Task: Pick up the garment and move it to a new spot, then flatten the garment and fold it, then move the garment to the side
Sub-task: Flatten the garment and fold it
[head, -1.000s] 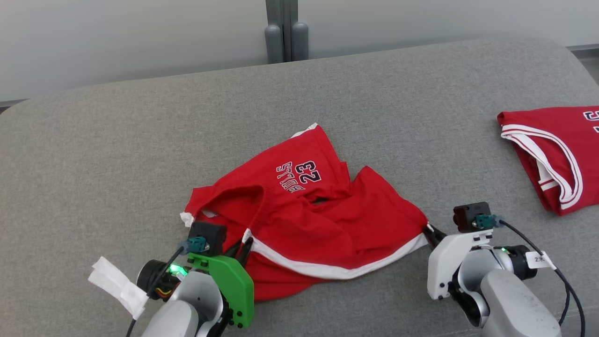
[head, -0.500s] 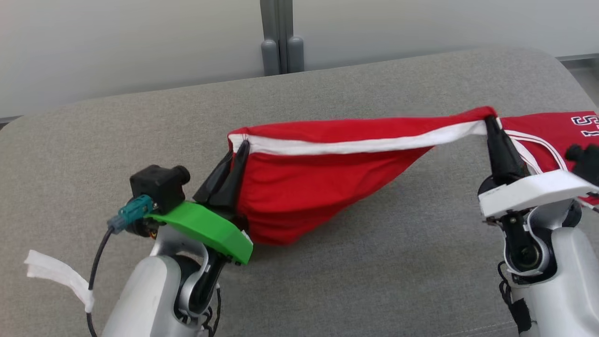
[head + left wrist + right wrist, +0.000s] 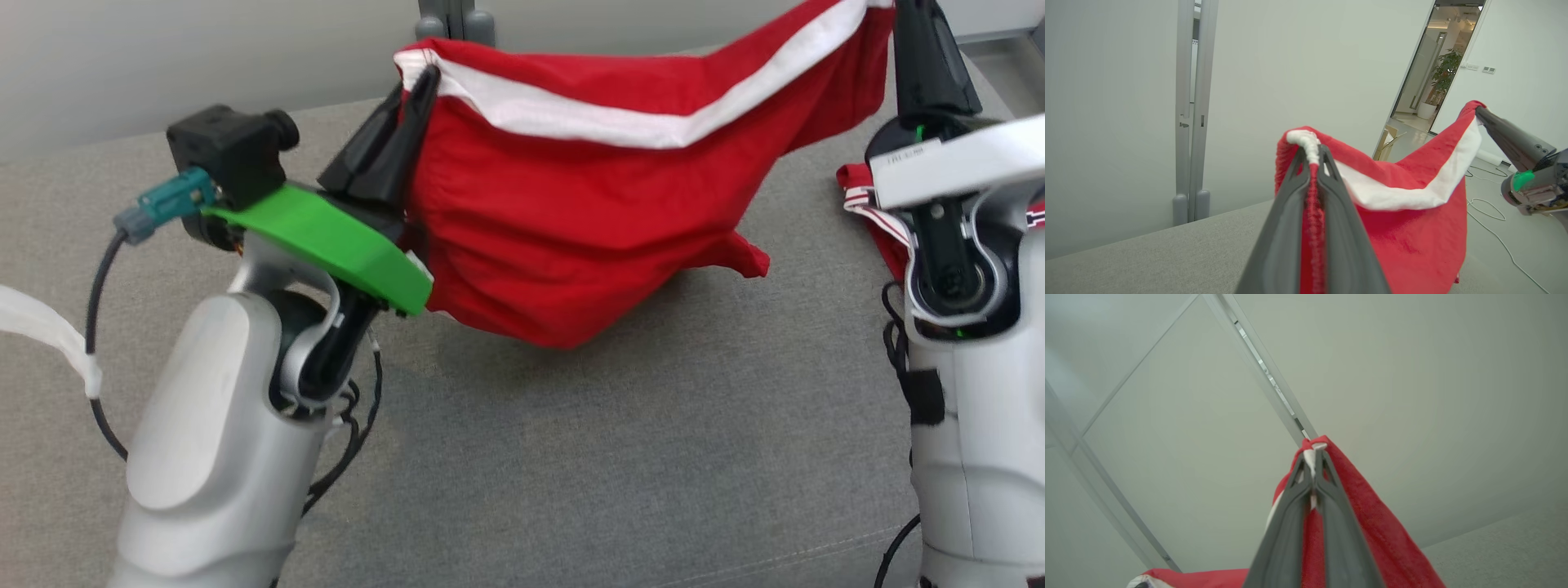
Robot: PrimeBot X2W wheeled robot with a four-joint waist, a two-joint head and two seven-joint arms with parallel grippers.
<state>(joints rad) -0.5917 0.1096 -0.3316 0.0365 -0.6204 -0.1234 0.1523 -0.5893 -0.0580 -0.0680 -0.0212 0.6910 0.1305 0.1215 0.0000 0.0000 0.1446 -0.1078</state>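
Red cloth with a white band hangs between the two hands: this is the garment (image 3: 571, 204), held up in the air above the grey table (image 3: 571, 457). In the head view the left hand (image 3: 416, 82) is at about 11 o'clock. Its two dark fingers are pressed together on one end of the white band, and the left wrist view shows the same pinch, with the bunched band coming out at the tips of the left hand (image 3: 1312, 151). The right hand (image 3: 918, 24) is at about 1 o'clock in the head view and grips the other end, also fully closed on the cloth. In the right wrist view the fingers of the right hand (image 3: 1314, 455) meet on a fold of red and white fabric.

The band sags a little between the two hands, and the body of the garment droops under it. Its lowest part is near the table, but I cannot tell if it touches.

A second red garment with striped trim (image 3: 865, 204) lies on the table at 3 o'clock, partly hidden behind the right arm. A green bracket (image 3: 326, 241) sits on the left wrist.
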